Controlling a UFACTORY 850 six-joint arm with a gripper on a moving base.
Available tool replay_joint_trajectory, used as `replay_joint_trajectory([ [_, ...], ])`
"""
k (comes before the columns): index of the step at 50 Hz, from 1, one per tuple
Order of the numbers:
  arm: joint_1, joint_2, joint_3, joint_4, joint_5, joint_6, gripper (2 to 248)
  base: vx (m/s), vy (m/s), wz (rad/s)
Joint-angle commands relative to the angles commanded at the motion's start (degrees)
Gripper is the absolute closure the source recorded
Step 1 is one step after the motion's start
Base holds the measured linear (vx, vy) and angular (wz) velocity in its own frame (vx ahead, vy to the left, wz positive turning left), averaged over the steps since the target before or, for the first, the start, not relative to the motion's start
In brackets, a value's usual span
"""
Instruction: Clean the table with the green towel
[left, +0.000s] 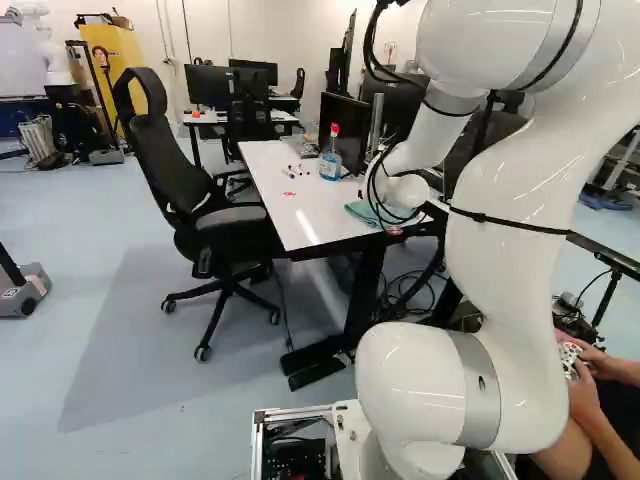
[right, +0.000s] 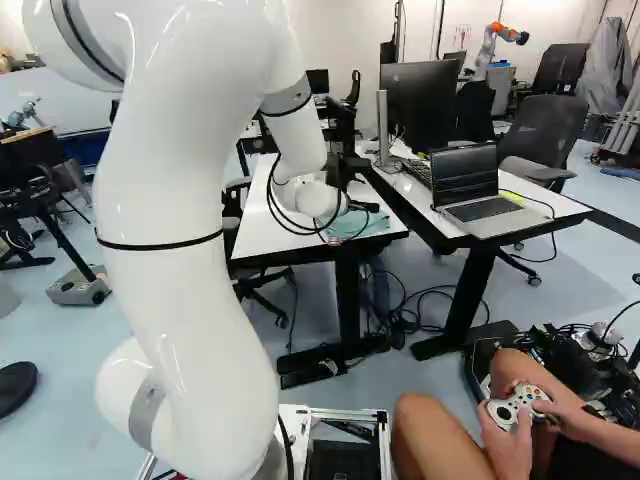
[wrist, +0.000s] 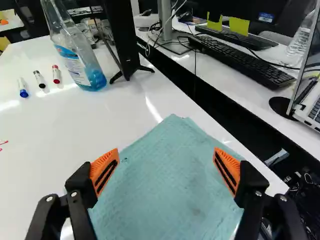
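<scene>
Wrist view, white tabletop (wrist: 45, 170): work surface; clock set from the gripper, 12 straight ahead. Loose stuff sits off to one side, presumably to leave wiping room.
White arm (left: 515, 230): reaches out over the near end of the table, wrist above the cloth; likely lined up for a pick.
Black monitor (wrist: 122, 35): between 11 and 12, on its splayed foot, beyond the cloth; could get bumped on a long wipe.
Green towel (wrist: 170, 195): on the tabletop, below and between the fingers, near the table edge facing the second desk. Pale teal-green, matte, slightly fuzzy. Spread mostly flat, soft ripples, far corner a bit crumpled, few faint darker spots. Near part runs out of view. Looks thin and limp, should bunch easily.
Clear bottle of blue liquid (wrist: 82, 60): 11, upright beside the monitor; probably cleaner, parked within reach.
Gripper (wrist: 166, 167): fingers spread wide, orange pads either side of the cloth's middle, nothing held. Wide stance suits gathering a fold; next calls for lowering, then closing. Risk: pads slide over flat cloth.
Blue-capped marker (wrist: 23, 88), black-capped marker (wrist: 39, 79), red-capped marker (wrist: 56, 74): 10, loose row, short of the bottle.
Red marks (wrist: 4, 142): between 9 and 10, likely the wiping target.
</scene>
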Motion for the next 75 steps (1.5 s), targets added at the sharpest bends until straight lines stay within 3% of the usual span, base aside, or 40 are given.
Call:
replay_joint_trajectory([
  [75,0.0,0.0,0.0,0.0,-5.3,0.0,3,0.0,0.0,0.0],
])
